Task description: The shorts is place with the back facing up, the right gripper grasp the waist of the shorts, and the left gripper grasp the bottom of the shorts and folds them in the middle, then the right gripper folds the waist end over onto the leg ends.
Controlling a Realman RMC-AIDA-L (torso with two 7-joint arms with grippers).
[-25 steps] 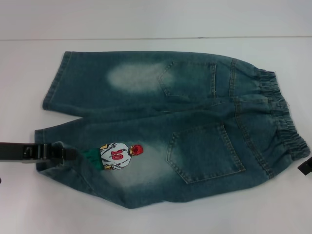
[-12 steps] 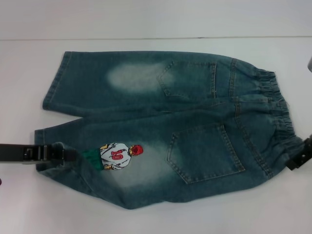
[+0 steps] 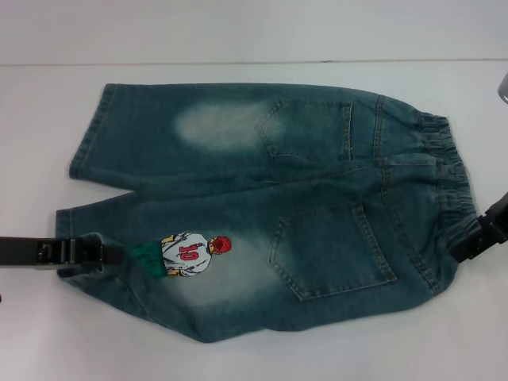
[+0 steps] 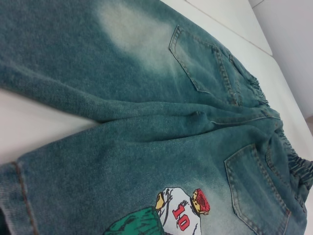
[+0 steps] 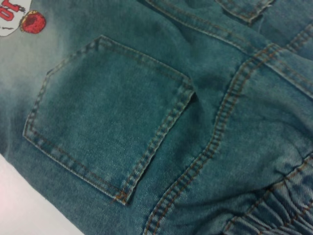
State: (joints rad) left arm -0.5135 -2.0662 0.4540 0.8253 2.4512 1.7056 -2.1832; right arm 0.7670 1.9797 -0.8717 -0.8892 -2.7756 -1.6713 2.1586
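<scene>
Shorts point(image 3: 270, 206): spread flat on white table point(image 3: 238, 361), centre frame.
Left gripper point(image 3: 107, 252): clenched on bottom of the shorts point(image 3: 79, 238), lower left.
Right gripper point(image 3: 468, 242): at waist point(image 3: 448, 178), right edge; grip cannot be told.

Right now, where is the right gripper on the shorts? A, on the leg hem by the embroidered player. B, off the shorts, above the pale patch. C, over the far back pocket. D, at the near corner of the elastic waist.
D: in the head view the right gripper sits at the near corner of the waist of the shorts, while the left gripper is at the leg hem.
</scene>
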